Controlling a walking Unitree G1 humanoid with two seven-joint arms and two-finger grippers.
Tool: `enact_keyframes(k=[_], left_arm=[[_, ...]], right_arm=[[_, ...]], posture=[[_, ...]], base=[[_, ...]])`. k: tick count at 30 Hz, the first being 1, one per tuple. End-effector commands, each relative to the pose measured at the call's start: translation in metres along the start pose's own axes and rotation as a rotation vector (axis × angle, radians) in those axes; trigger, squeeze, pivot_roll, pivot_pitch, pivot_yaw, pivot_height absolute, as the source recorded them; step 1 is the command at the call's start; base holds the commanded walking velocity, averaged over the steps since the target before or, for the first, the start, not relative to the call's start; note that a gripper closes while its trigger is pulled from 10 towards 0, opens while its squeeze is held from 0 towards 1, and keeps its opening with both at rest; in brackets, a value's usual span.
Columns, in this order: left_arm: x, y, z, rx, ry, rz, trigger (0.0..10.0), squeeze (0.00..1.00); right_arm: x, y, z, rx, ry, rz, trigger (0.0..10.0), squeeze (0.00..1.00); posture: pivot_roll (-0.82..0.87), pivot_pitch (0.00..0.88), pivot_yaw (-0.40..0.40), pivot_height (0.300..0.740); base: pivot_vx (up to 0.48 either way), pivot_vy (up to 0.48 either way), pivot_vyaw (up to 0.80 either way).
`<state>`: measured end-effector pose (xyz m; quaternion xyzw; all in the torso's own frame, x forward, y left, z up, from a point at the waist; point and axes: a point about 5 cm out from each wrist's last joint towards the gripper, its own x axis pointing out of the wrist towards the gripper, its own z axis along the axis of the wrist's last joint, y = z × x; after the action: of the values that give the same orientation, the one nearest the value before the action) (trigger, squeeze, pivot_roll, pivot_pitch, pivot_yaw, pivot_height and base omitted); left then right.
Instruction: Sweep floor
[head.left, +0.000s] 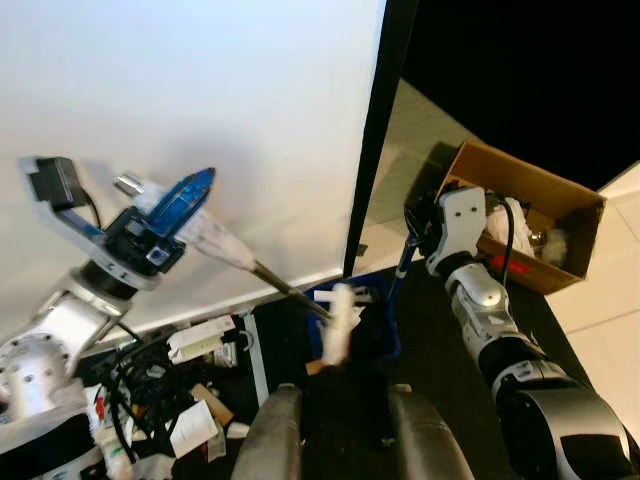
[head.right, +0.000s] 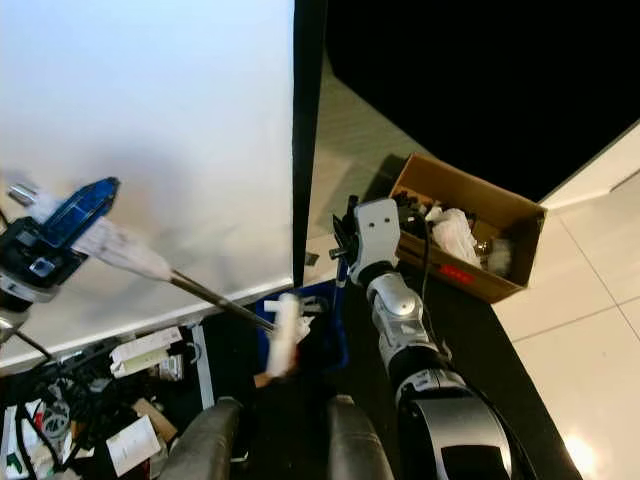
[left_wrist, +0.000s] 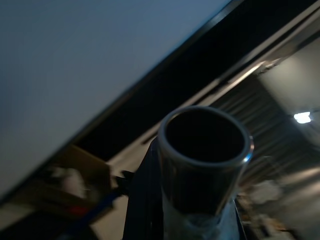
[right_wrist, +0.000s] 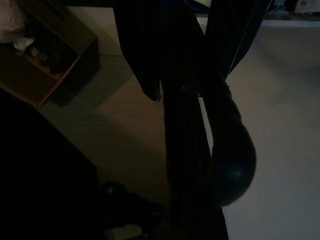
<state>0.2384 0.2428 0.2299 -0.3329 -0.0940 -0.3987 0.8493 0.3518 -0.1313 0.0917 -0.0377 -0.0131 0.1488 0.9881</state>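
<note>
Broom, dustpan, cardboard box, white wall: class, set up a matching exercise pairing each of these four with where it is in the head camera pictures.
Column one:
1. broom
2. dustpan
3. cardboard box
4. white wall

Column two:
A. on the floor beyond the right arm, filled with clutter
B. handle held up in the left gripper
C. behind the left arm, above a pile of clutter
D. low between the arms, its blue handle at the right gripper

Pairs: 1-B, 2-D, 3-A, 4-C
</note>
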Motion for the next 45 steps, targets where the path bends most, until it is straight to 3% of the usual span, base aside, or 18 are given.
enact_keyframes(k=[1, 3, 6, 9, 15, 19, 20, 22, 30, 34, 45], left_arm=[[-0.006, -0.004, 0.008, 0.113, 0.035, 0.086, 10.0, 0.00], [-0.013, 0.008, -0.002, 0.203, 0.141, 0.284, 10.0, 0.00], [-0.016, 0.015, -0.012, 0.222, 0.183, 0.358, 10.0, 0.00], [-0.016, 0.025, -0.039, 0.207, 0.211, 0.503, 10.0, 0.00], [-0.009, 0.031, -0.064, 0.209, 0.243, 0.621, 10.0, 0.00], [-0.009, 0.034, -0.067, 0.217, 0.255, 0.646, 10.0, 0.00], [-0.012, 0.040, -0.067, 0.230, 0.284, 0.713, 10.0, 0.00], [-0.013, 0.043, -0.066, 0.236, 0.289, 0.732, 10.0, 0.00], [-0.018, 0.055, -0.060, 0.302, 0.272, 0.835, 10.0, 0.00], [-0.021, 0.064, -0.063, 0.379, 0.304, 0.904, 10.0, 0.00], [-0.023, 0.073, -0.062, 0.404, 0.312, 0.982, 10.0, 0.00]], right_arm=[[-0.020, 0.010, -0.042, 0.066, 0.211, 0.018, 10.0, 0.00], [-0.020, 0.010, -0.042, 0.066, 0.216, 0.021, 10.0, 0.00], [-0.020, 0.009, -0.042, 0.065, 0.219, 0.023, 10.0, 0.00], [-0.020, 0.007, -0.043, 0.089, 0.225, 0.024, 10.0, 0.00], [-0.019, 0.004, -0.041, 0.125, 0.218, 0.026, 10.0, 0.00], [-0.019, 0.002, -0.040, 0.136, 0.210, 0.026, 10.0, 0.00], [-0.019, -0.002, -0.038, 0.169, 0.189, 0.029, 10.0, 0.00], [-0.020, -0.004, -0.037, 0.182, 0.179, 0.030, 10.0, 0.00], [-0.020, -0.011, -0.032, 0.246, 0.125, 0.029, 10.0, 0.00], [-0.017, -0.015, -0.022, 0.265, 0.057, 0.043, 10.0, 0.00], [-0.016, -0.032, -0.003, 0.284, -0.049, 0.053, 10.0, 0.00]], posture=[[0.12, 0.178, 0.070, 0.740], [0.13, 0.166, 0.069, 0.740], [0.14, 0.160, 0.066, 0.740], [0.14, 0.144, 0.065, 0.740], [0.14, 0.127, 0.074, 0.740], [0.14, 0.127, 0.074, 0.740], [0.14, 0.124, 0.079, 0.740], [0.14, 0.122, 0.081, 0.740], [0.13, 0.120, 0.085, 0.740], [0.11, 0.115, 0.074, 0.740], [0.09, 0.106, 0.052, 0.740]], base=[[0.000, 0.000, 0.00], [0.000, 0.000, 0.00], [0.000, 0.000, 0.00], [0.000, 0.000, 0.00], [0.000, 0.000, 0.00], [0.000, 0.000, 0.00], [0.000, 0.000, 0.00], [0.000, 0.000, 0.00], [0.000, 0.000, 0.00], [0.000, 0.000, 0.00], [0.000, 0.000, 0.00]])
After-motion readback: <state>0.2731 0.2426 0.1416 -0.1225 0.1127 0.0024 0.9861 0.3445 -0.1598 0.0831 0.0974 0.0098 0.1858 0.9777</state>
